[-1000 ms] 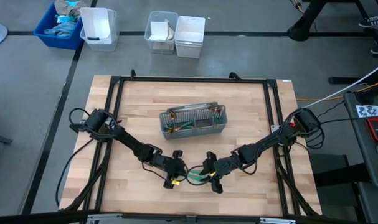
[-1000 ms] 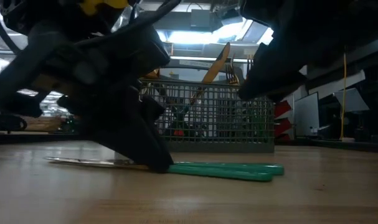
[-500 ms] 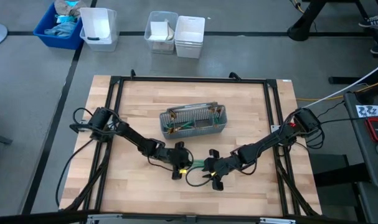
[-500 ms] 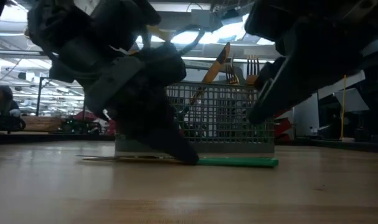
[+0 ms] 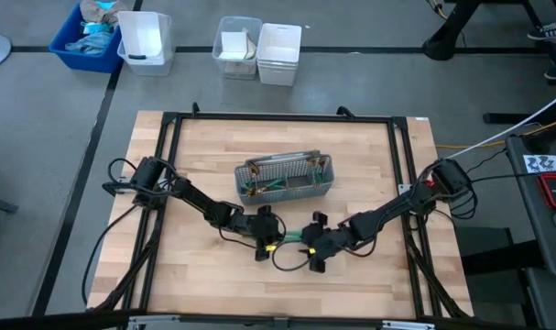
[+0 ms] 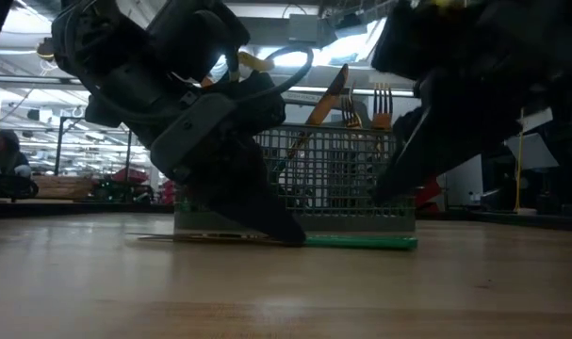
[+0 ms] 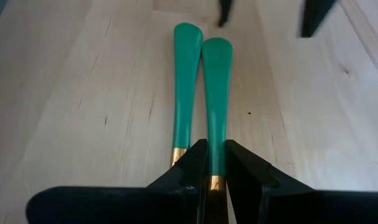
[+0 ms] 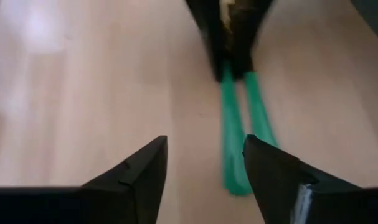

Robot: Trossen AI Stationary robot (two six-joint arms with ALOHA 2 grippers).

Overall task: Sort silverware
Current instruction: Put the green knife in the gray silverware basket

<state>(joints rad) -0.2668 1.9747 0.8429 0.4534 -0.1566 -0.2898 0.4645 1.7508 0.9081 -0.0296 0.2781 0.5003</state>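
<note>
Heads of two teal-handled pieces (image 7: 190, 81) are hiding behind your left gripper (image 7: 212, 163), which is clamping one handle (image 7: 216, 93) just in front of the mesh caddy (image 5: 285, 178); your right gripper (image 8: 204, 158) is hovering half open, empty, over the handle ends.

floor: grey (image 5: 39, 137) | bins: blue (image 5: 88, 38), white (image 5: 279, 53) | table: light wood (image 5: 369, 156) | ceiling lights: bright (image 6: 295, 55)

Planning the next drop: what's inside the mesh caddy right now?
The mesh caddy holds teal-handled silverware; in the low view a knife and forks stick up above its rim. The mesh and the arms hide the exact count.
</note>
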